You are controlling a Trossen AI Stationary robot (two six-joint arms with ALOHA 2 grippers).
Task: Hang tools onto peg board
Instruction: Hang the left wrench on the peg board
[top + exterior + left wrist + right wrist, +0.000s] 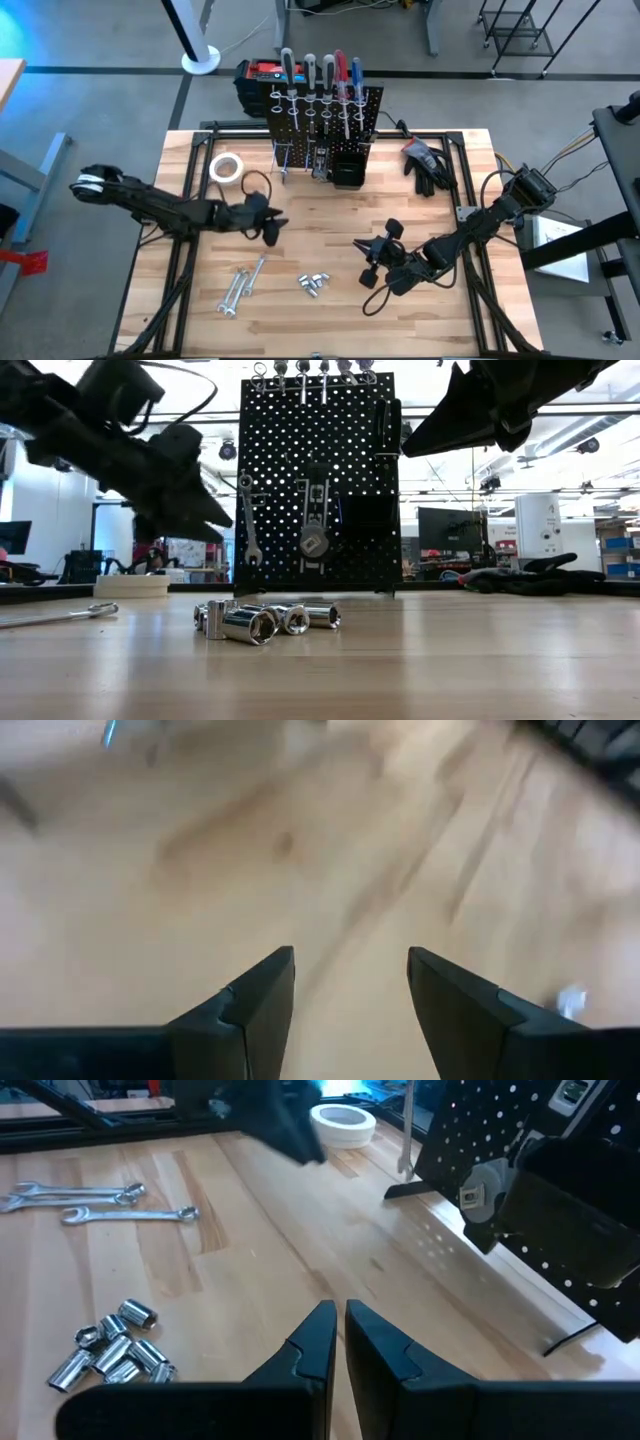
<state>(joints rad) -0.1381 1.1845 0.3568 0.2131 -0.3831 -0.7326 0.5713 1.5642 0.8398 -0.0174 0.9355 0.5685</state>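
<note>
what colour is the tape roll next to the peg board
White. The tape roll shows best in the high view, lying on the table left of the peg board.

A black upright perforated metal peg board (325,110) is seen at the upper centre of the high view, standing at the far edge of the wooden counter (330,300). Screwdrivers with black, grey, red and blue handles (320,72) are held upright in its top row of silver rings. A silver wrench (247,520) and a ratchet are hung on its face, and a small black bin (348,168) is fixed at its lower right. Silver wrenches (240,287) are laid flat on the counter at lower left, close together. A cluster of shiny metal sockets (314,284) is lying just right of them, at lower centre.
</note>
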